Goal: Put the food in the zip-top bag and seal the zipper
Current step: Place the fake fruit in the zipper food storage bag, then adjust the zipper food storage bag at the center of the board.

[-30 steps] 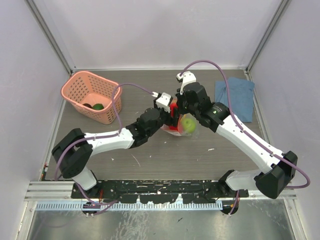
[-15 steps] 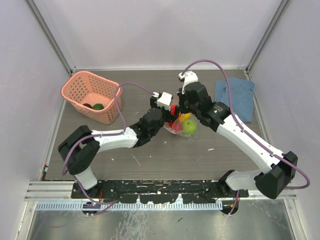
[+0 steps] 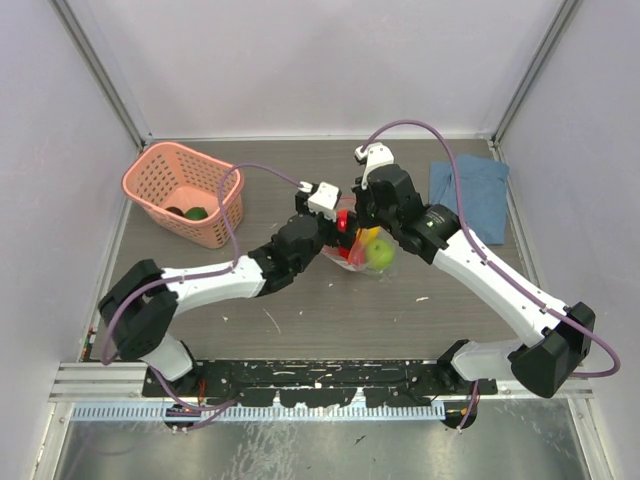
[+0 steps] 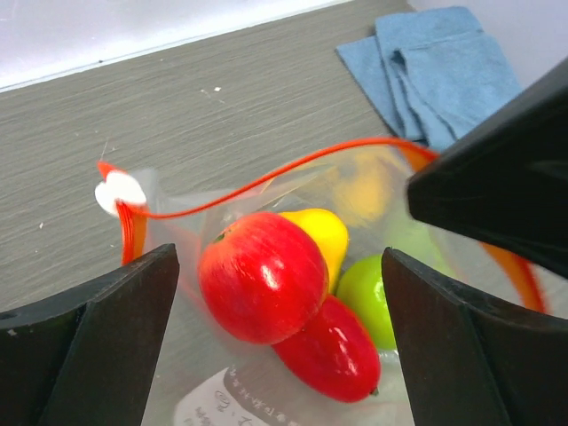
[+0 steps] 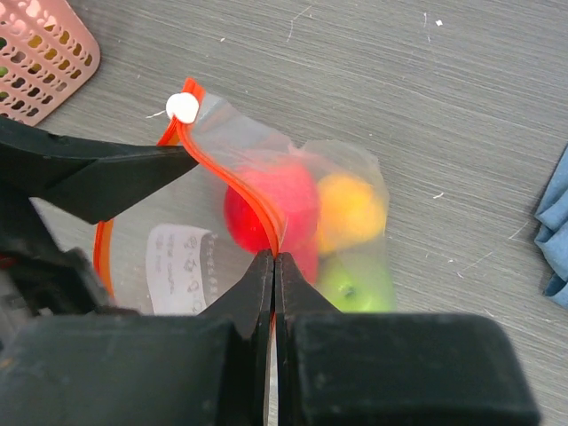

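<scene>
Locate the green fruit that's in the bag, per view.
Top external: green fruit at centre, between the two arms.
Left wrist: low, right of centre.
Right wrist: low, right of centre, blurred, inside the zip-top bag.
Shared landmark: blue cloth, right of the fruit in all three views.

— Any way in to the zip-top bag (image 5: pixel 177 257)?
— Only from the near side, over bare desk (image 3: pixel 380 310). The left gripper (image 4: pixel 280 275) and right gripper (image 5: pixel 273 266) crowd its mouth.
— And sideways?
— Basket (image 3: pixel 183 193) far left, blue cloth (image 3: pixel 470 195) far right, both well apart.
</scene>
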Motion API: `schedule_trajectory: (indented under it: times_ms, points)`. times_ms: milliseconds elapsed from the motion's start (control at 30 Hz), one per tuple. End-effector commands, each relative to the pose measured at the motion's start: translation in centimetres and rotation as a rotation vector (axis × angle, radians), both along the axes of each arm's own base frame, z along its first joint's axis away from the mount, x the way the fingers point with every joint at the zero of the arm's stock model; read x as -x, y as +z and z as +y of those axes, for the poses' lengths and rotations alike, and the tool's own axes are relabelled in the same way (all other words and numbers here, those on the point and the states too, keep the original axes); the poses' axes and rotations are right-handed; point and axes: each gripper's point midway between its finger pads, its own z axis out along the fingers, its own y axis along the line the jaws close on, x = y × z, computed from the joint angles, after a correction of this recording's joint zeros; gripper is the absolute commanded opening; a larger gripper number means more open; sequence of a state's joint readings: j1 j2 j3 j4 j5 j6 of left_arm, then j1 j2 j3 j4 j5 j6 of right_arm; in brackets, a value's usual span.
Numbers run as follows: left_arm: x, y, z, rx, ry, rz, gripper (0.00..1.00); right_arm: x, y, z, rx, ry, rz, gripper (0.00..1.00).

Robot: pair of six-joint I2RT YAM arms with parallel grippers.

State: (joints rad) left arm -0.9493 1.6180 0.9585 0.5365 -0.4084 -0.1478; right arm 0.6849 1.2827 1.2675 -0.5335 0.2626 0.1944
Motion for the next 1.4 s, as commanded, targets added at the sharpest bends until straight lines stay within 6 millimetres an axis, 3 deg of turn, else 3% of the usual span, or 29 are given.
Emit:
schedule_trajectory:
  times_ms: [0, 300, 433, 600, 700, 967, 1067, 1233, 1367]
  points:
    - [2.7, 4.6, 0.6, 0.091, -0.080, 0.005, 0.97, -0.2, 2.7, 0.8, -0.080, 0.009, -0.071, 0.00]
    - [6.2, 3.5, 2.7, 0.085, -0.118, 0.186, 0.97, -0.3, 2.7, 0.8, -0.080, 0.006, -0.073, 0.00]
    - [7.3, 3.5, 4.8, 0.141, -0.069, 0.232, 0.95, -0.3, 2.7, 0.9, -0.082, 0.007, -0.072, 0.00]
    - [7.3, 2.4, 7.3, 0.143, 0.038, 0.279, 0.88, -0.4, 2.4, 1.1, -0.081, 0.012, -0.067, 0.00]
    - [7.2, 1.7, 7.4, 0.149, 0.053, 0.312, 0.78, -0.4, 2.3, 1.2, -0.083, 0.016, -0.066, 0.00]
    - [5.7, -0.9, 6.8, 0.168, 0.076, 0.417, 0.69, -0.3, 2.2, 1.1, -0.082, 0.014, -0.066, 0.00]
    - [5.5, -1.5, 5.7, 0.193, 0.036, 0.456, 0.59, -0.3, 2.1, 1.0, -0.080, 0.013, -0.064, 0.00]
    - [6.1, 0.2, 4.2, 0.225, -0.045, 0.473, 0.14, -0.3, 2.3, 0.6, -0.072, -0.002, -0.076, 0.00]
    - [6.7, 2.8, 3.7, 0.254, -0.103, 0.456, 0.01, -0.5, 2.5, -0.4, -0.038, -0.040, -0.088, 0.00]
